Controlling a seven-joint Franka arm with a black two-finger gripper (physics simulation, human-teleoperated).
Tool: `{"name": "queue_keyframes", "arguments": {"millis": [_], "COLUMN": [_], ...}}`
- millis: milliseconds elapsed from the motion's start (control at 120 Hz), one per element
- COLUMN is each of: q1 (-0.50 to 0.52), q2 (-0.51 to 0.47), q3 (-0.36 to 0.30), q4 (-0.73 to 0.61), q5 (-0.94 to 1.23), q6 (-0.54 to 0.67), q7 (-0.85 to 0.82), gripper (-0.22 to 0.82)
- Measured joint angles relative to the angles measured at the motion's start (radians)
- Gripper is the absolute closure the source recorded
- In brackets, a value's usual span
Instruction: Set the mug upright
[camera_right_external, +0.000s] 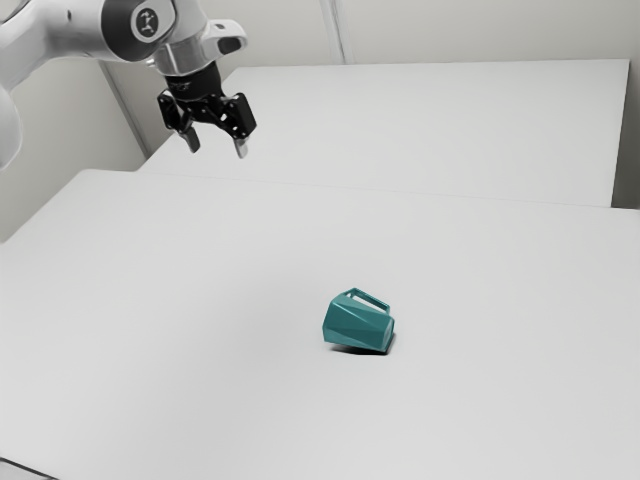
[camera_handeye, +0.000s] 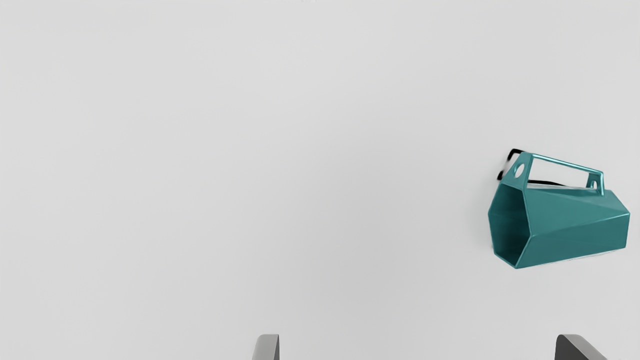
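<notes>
Two fingers of your hand (camera_right_external: 217, 150) stand well apart with nothing between them, raised above the bench (camera_right_external: 180, 350) toward the exterior view's upper left. You have one teal mug (camera_right_external: 358, 325) lying on its side on the bench, away from the hand and lower than it. In your wrist view, you can see into its dark, angular mouth (camera_handeye: 509, 225), and its handle (camera_handeye: 528, 170) runs along the body.

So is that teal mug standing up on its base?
No, the mug lies on its side on the table, its open mouth facing sideways in the wrist view.
</notes>
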Motion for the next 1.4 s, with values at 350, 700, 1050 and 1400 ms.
{"name": "queue_keyframes", "arguments": {"millis": [350,700,1050,1400], "q1": [0.008,0.053,0.1,0.067], "q2": [-0.016,-0.062,-0.025,0.049], "q3": [-0.016,-0.019,-0.018,-0.043], "q4": [-0.019,-0.215,-0.47,-0.583], "q5": [-0.001,-0.243,-0.532,-0.718], "q6": [0.01,0.105,0.294,0.489], "q7": [-0.018,-0.038,0.007,0.168], "gripper": [0.0,0.0,0.0,0.0]}}
